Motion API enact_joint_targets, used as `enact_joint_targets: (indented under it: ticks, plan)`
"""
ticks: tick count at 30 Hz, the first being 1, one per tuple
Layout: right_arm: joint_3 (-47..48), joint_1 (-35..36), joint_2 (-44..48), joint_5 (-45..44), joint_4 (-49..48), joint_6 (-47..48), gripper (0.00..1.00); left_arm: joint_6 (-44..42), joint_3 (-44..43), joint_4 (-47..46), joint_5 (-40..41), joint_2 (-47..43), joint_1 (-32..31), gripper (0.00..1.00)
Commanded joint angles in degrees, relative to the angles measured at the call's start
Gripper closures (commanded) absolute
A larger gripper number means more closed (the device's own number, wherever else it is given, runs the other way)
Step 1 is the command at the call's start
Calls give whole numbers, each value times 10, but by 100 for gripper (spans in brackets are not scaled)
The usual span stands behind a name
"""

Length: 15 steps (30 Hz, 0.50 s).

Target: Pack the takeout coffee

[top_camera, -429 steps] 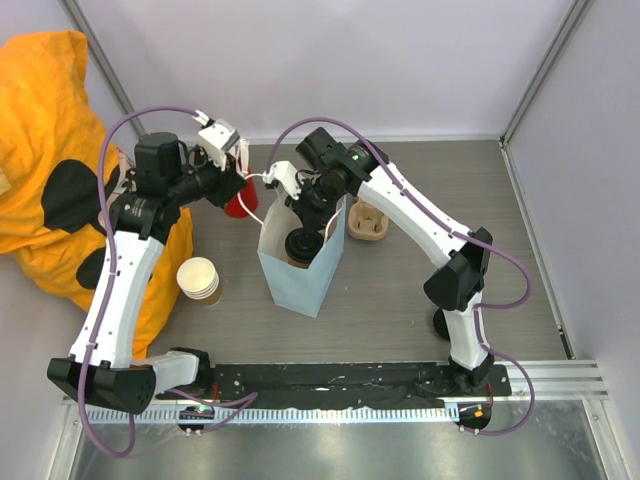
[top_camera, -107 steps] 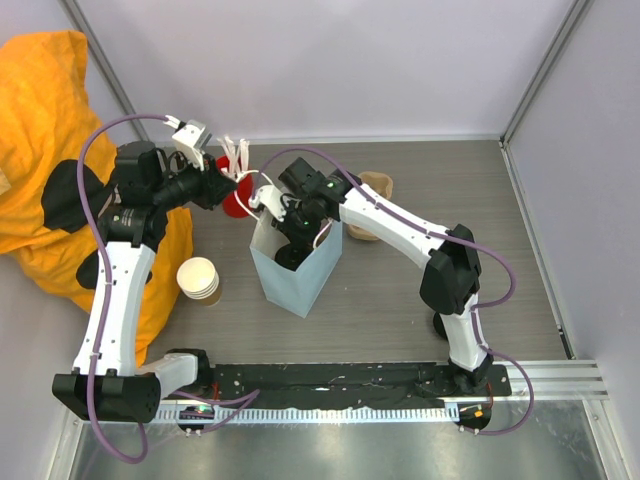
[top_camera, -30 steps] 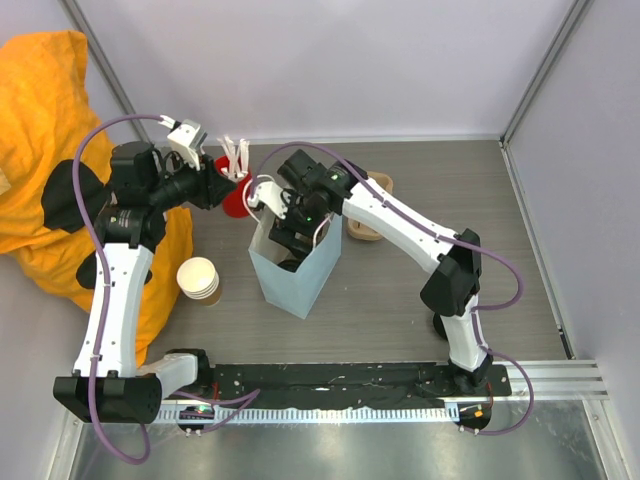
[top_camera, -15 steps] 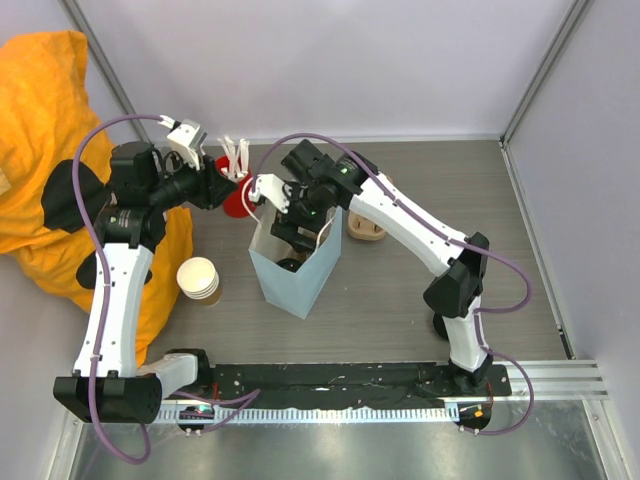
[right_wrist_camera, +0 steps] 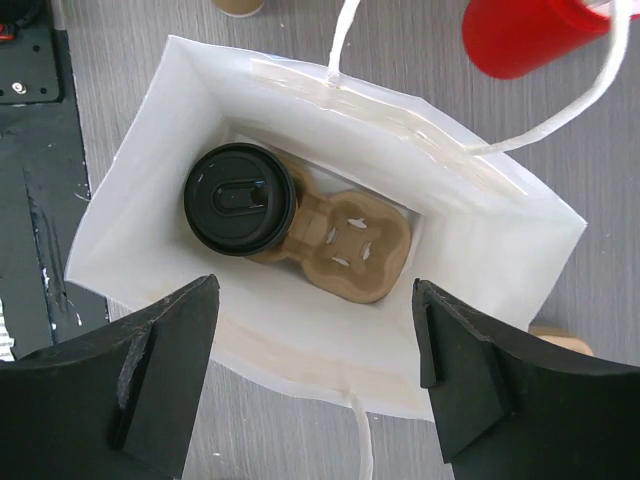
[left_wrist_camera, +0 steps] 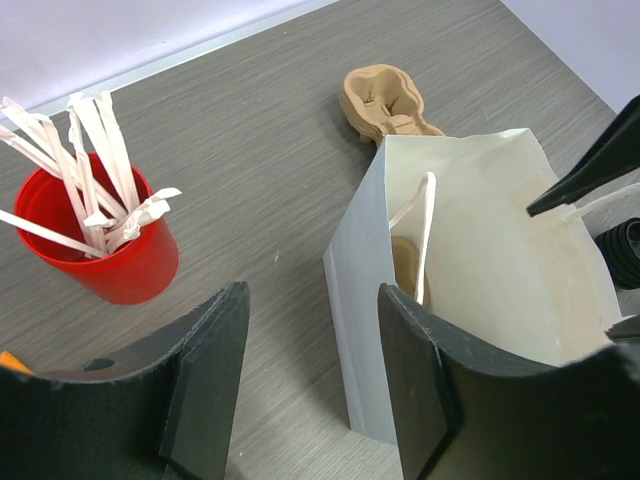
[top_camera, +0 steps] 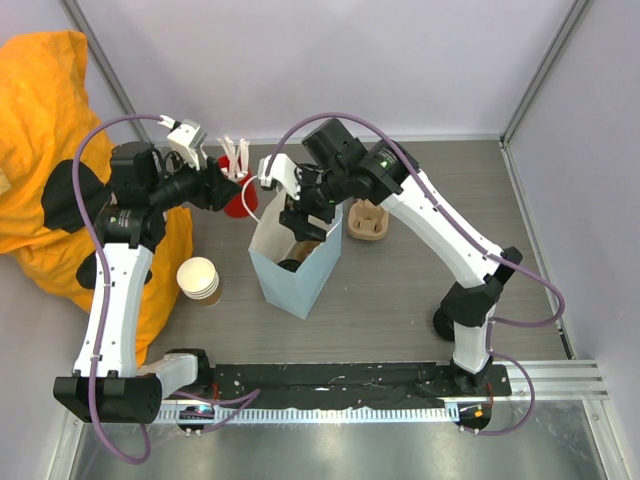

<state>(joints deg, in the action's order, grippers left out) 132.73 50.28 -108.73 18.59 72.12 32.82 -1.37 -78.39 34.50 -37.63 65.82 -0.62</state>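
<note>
Takeout coffee (right_wrist_camera: pixel 238 198) is sitting upright at the bottom of the pale blue bag (right_wrist_camera: pixel 480 240), black lid on, nested in one end of a brown cardboard carrier (right_wrist_camera: pixel 345 245). Over the bag's open mouth the right hand (right_wrist_camera: pixel 312 292) is hovering with its fingers spread wide, gripping nothing. The left hand (left_wrist_camera: pixel 312 300) is hanging just beside the bag's edge, fingers parted and empty. Near it a red cup (left_wrist_camera: pixel 110 250) of wrapped straws is standing on the counter (left_wrist_camera: pixel 260 130). A second carrier (top_camera: pixel 368 222) is lying beside the bag.
</note>
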Motion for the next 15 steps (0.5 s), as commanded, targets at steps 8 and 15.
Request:
enact_joint_targets:
  ticks: [8,15]
  plan:
    - [29,-4,51,22,7,14,18,10,-18,-20,-20,-16,4,33]
    - [30,-12,69,7,6,19,17,10,-54,-12,-25,-4,4,29]
